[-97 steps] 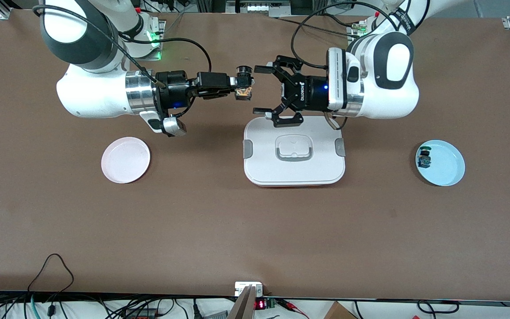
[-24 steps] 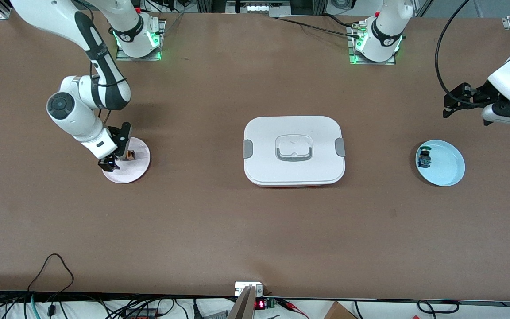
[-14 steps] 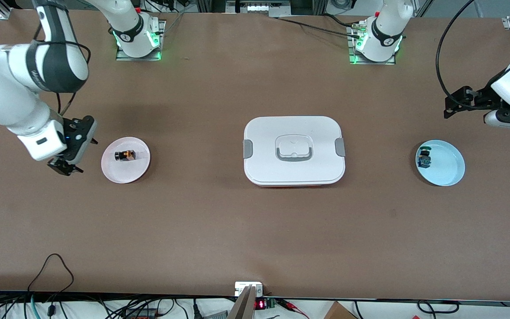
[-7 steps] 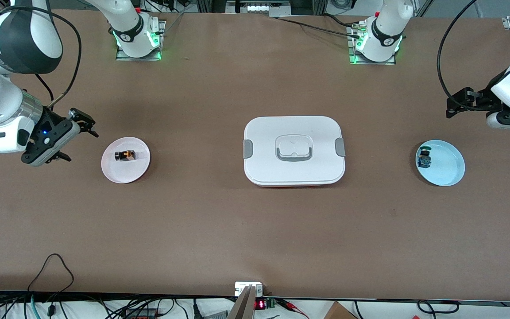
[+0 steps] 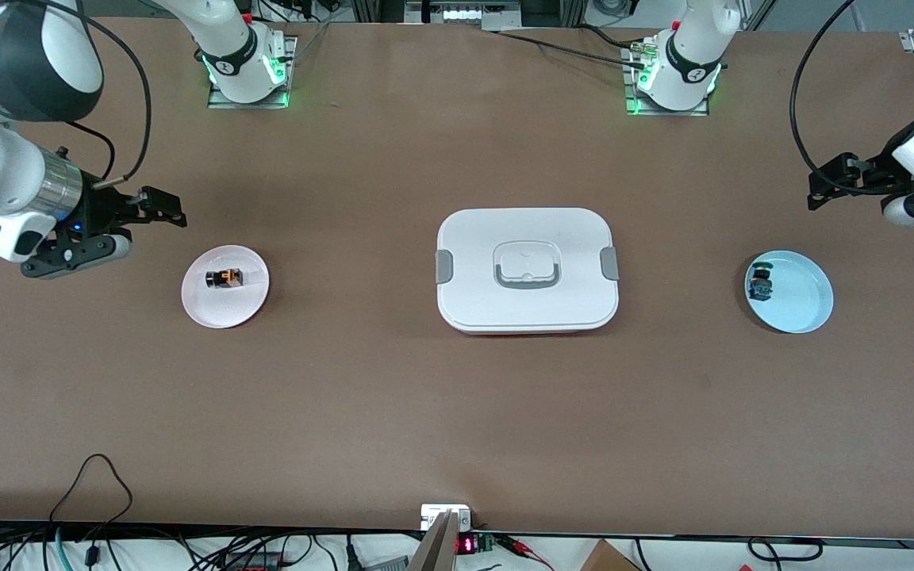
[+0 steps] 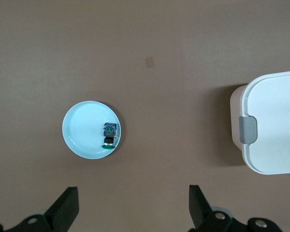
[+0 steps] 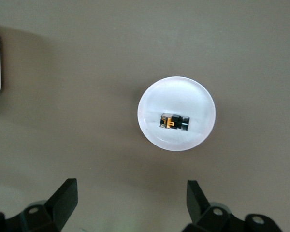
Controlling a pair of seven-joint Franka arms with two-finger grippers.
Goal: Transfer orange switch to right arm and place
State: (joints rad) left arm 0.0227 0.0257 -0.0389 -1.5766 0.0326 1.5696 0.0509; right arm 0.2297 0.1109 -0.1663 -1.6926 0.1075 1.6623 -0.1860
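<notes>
**Lying on the pink plate, switch clear of both grippers**

Front view: the orange switch (image 5: 224,277) is lying on its side on the pink plate (image 5: 247,305), toward the right arm's end of the table. The right gripper (image 5: 165,212) is hovering over bare table beside that plate, fingers apart, holding nothing. A white lidded box (image 5: 527,270) is sitting mid-table. The blue plate (image 5: 802,305) is holding a green-capped switch (image 5: 760,284); the left gripper (image 5: 822,189) is hanging over table near it.

Left wrist view: the left gripper's fingers (image 6: 67,205) are standing wide apart and empty, with the blue plate and box corner below.

Right wrist view: nothing is lying between the spread fingers (image 7: 65,195) and the pink plate.
</notes>
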